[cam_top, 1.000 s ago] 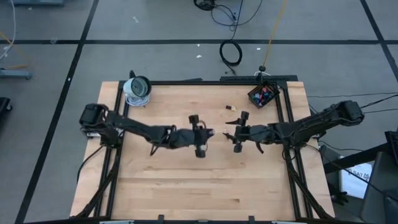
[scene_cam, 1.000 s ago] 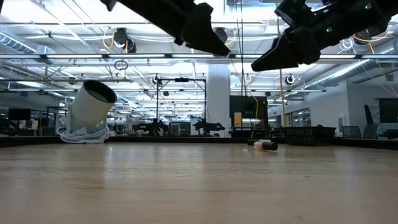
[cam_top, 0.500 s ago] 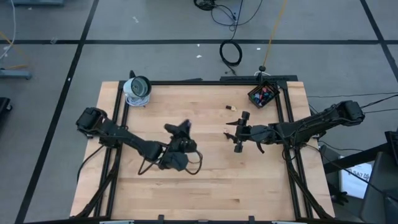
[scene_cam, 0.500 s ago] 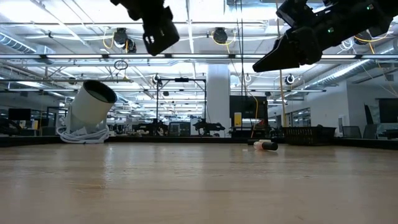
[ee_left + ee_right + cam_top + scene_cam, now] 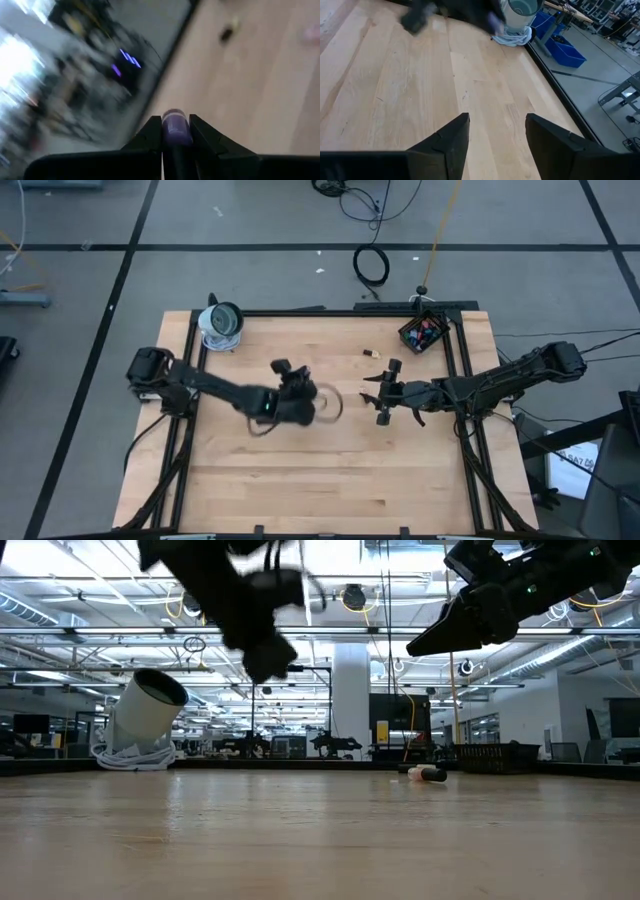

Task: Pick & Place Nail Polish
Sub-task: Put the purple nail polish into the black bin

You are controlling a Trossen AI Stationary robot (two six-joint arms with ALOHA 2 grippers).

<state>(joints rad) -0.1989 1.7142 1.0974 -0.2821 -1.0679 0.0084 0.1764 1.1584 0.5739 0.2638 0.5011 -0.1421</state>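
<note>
— High view first: where are the two arms?
— Left gripper (image 5: 285, 385) is above the middle of the table (image 5: 300, 480), a little toward the left edge, and it looks smeared. Right gripper (image 5: 383, 393) is above the table too, nearer to the right edge, and its arm comes in from that side.

— And the nail polish?
— One loose bottle (image 5: 373, 353) lies on the wood near the far edge. A black box (image 5: 423, 332) with more coloured bottles sits at the far right corner. A white cylinder (image 5: 221, 324) stands at the far left corner.

— Low view?
— Both arms hang well above the wood. The white cylinder (image 5: 143, 720) is tilted on a coil of cable, and the loose bottle (image 5: 426, 773) lies on its side, far back.

— Left wrist view: are the fingers closed?
— Yes, they are closed on a purple bottle (image 5: 175, 129); the purple part stands out between the two fingertips (image 5: 153, 131). The loose bottle (image 5: 229, 31) shows on the wood, well apart.

— Right wrist view?
— The fingers (image 5: 451, 135) stand apart with bare wood between them; they hold nothing. Beyond them is the other arm, blurred, and the white cylinder (image 5: 521, 10).
</note>
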